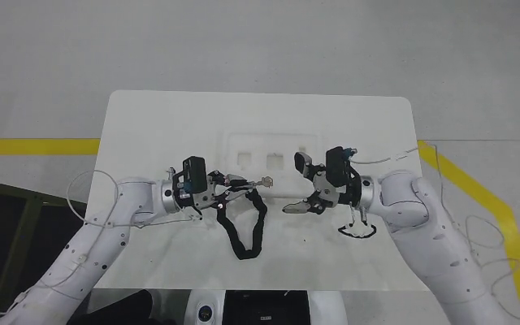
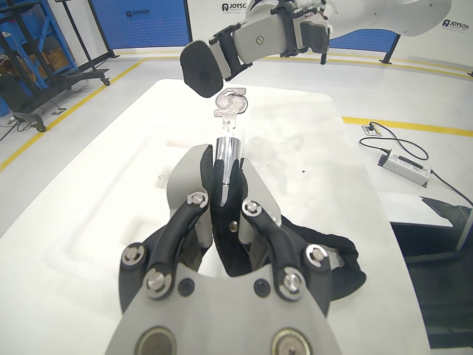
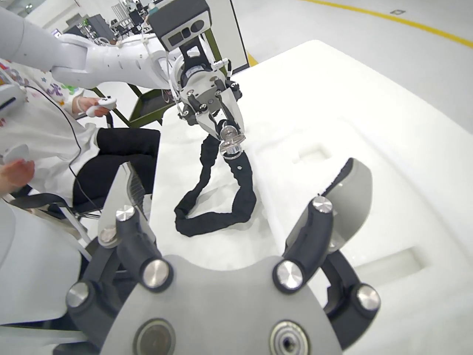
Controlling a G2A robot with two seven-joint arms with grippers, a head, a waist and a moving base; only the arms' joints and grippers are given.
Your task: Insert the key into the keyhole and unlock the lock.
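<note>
My left gripper (image 2: 221, 162) is shut on the lock (image 2: 228, 149), a chrome cylinder with a black sleeved cable (image 1: 244, 231) that loops down onto the table. The silver key (image 2: 231, 105) sticks out of the cylinder's end, its blade in the keyhole. My right gripper (image 1: 299, 185) is open and faces the key head from a short way off. One of its black pads (image 2: 201, 73) hangs just beside and above the key head without touching it. From the right wrist, the lock (image 3: 231, 142) and cable (image 3: 218, 205) lie ahead between the spread fingers (image 3: 351, 182).
Both arms work over a white foam table top (image 1: 162, 122) with several shallow rectangular recesses (image 1: 276, 158) behind the grippers. A small black cord loop (image 1: 357, 231) is fixed to the right arm's wrist. Open foam stretches toward the far edge.
</note>
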